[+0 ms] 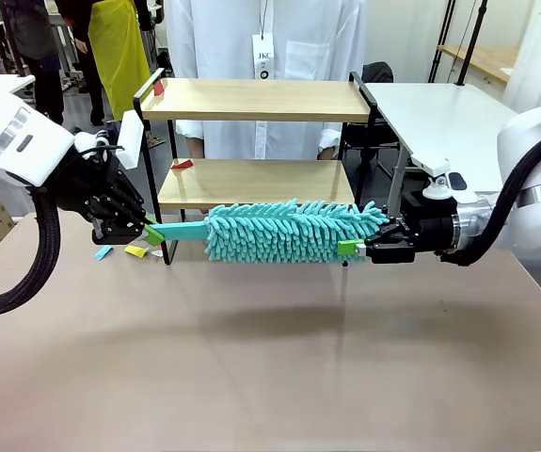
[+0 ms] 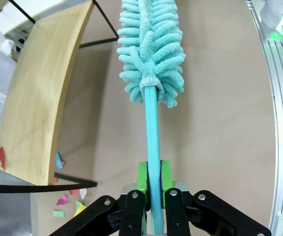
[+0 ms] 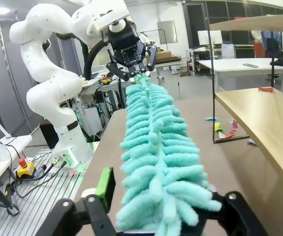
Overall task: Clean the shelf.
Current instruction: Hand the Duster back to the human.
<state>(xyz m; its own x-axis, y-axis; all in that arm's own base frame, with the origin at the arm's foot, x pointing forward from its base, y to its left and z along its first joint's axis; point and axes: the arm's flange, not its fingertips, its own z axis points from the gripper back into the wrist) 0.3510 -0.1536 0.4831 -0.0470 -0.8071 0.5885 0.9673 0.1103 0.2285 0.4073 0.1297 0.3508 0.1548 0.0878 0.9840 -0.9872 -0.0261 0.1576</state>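
Just in front of the small two-tier shelf [image 1: 256,141] of light wooden boards in a thin black frame, at 12 o'clock on the beige tabletop [image 1: 270,367], hangs a fluffy teal microfibre duster [image 1: 294,232], level. Left gripper [image 1: 151,232], 9 o'clock, pinches its teal handle; right gripper [image 1: 353,248], 3 o'clock, is clamped on its tip. Coloured paper scraps [image 1: 125,250] lie at the shelf's left foot.

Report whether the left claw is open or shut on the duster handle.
Shut: the left claw clamps the teal duster handle between its green pads.
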